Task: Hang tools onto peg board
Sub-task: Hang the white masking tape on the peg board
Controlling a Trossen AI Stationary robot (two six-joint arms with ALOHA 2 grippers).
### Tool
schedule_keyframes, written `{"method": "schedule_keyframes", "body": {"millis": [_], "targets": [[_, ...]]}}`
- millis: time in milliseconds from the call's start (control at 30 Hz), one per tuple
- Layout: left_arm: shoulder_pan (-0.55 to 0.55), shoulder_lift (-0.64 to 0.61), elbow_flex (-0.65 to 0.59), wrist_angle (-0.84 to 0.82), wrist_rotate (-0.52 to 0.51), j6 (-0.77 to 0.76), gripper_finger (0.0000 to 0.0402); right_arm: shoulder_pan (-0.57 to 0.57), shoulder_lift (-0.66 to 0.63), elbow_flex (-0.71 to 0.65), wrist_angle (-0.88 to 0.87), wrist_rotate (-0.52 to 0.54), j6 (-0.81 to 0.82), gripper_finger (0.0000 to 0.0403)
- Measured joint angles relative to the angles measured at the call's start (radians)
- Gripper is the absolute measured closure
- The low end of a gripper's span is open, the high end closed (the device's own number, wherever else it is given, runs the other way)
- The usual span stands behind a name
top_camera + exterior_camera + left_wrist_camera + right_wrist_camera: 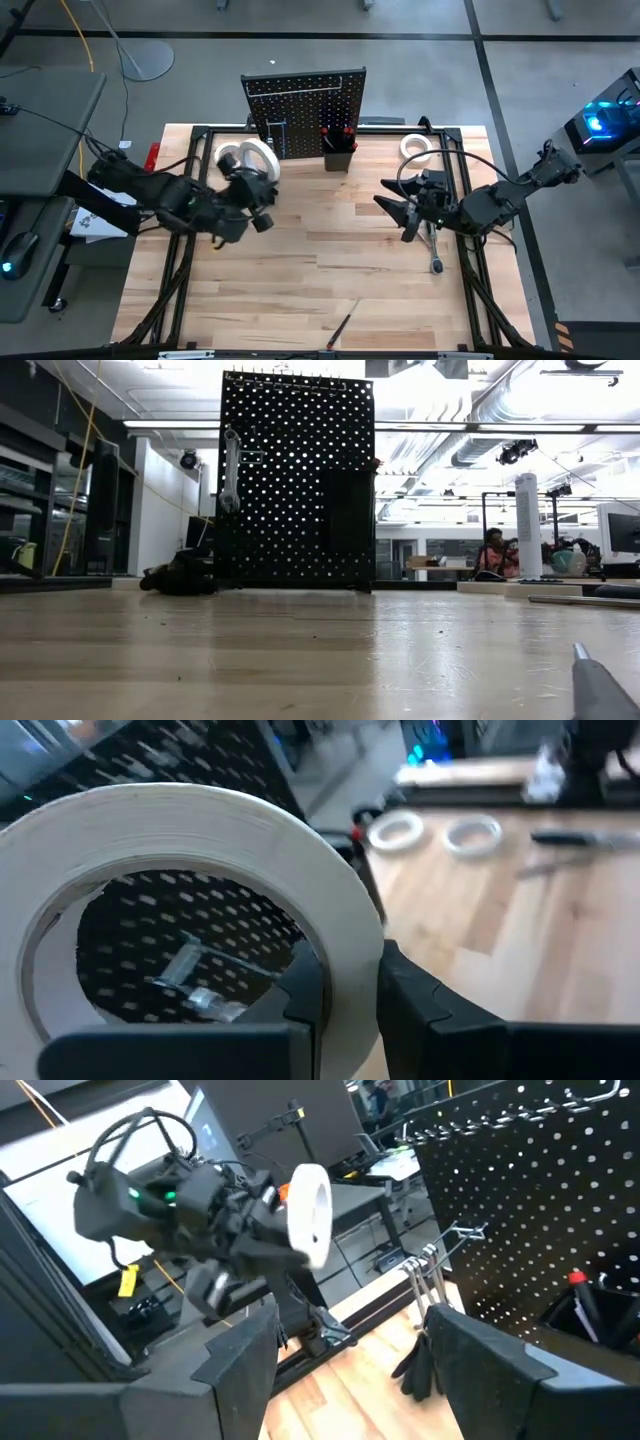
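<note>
The left gripper (345,1005) is clamped on a white tape roll (180,830), one finger inside the ring and one outside its wall. In the left wrist view the roll fills most of the picture and hides much of what lies behind it; through its hole a silver hook or tool (195,982) on the board shows only as a blur. In the high view this gripper (250,185) holds the roll (258,158) above the table (300,270), just in front of the peg board (305,95), left of the board's middle. A second white ring (228,158) lies close beside it, partly covered by the arm.

The peg board stands upright at the far edge of the table. A silver wrench (230,470) hangs on its left side, and a small black bin (338,148) on its front holds red-handled screwdrivers (338,131); in the low view the bin is hard to separate from the dark board.

The right gripper (400,208) hovers over the right half of the table with its fingers spread and nothing between them. Another tape roll (416,146) lies behind it near the far right corner, a silver ratchet (435,255) lies under the arm, partly hidden, and a slim screwdriver (340,328) lies near the front edge.

A person (490,555) sits far off in the room.
</note>
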Motion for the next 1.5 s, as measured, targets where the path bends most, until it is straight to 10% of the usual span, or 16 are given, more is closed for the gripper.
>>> {"method": "schedule_keyframes", "body": {"millis": [433,1500], "targets": [[0.121,0.295,-0.002,0.233,0.360,0.318,0.0353,0.001,0.014,0.000,-0.022,-0.018,0.066,0.0158],[-0.177,0.274,-0.169,-0.133,0.316,-0.573,0.0353,-0.068,0.149,0.000,-0.110,-0.144,0.208,0.0158]]}}
